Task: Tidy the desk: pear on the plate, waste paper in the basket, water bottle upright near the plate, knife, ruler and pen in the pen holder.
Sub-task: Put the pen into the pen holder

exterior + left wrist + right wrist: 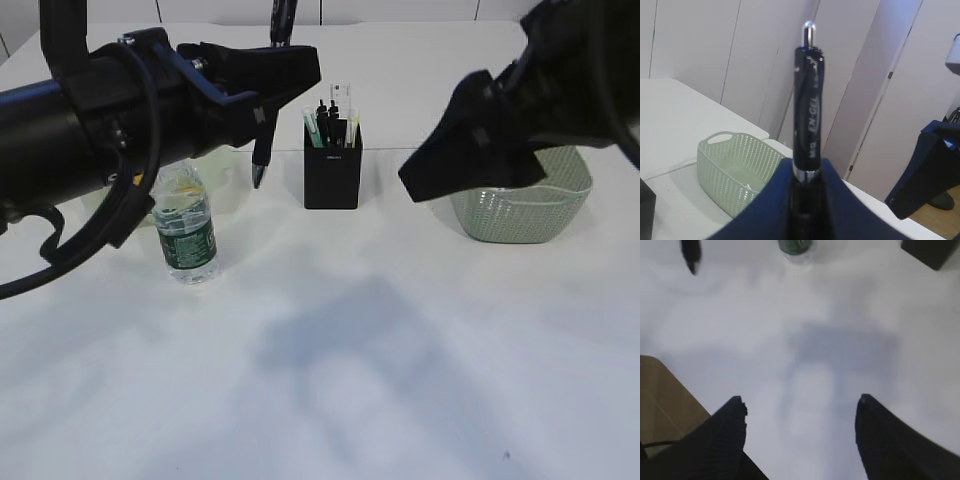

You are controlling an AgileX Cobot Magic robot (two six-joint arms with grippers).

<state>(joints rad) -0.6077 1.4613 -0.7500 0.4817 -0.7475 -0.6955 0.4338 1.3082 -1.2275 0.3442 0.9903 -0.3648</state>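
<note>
Pen (274,90) is gripped upright between the closed fingers of the left gripper (268,88), above the table and just left of the pen holder (331,172). Its tip is pointed down and hangs clear of the white table (380,360), while its upper end rises past the top of the exterior view. In the left wrist view the dark barrel, printed with pale lettering and topped by a silver button, is seen standing straight up out of the clamped fingers. Pen holder is a black square box set near the middle of the table, and several thin items are already stood in it; which ones they are cannot be told. Water bottle (185,226) is stood upright on the table below the left arm, with a dark green label round it. Green perforated basket (522,200) is placed at the right, partly hidden behind the right gripper (440,175). The right gripper is held above the table with its fingers (730,440) spread wide apart and nothing between them, as the right wrist view shows. Plate and pear cannot be made out behind the left arm
</note>
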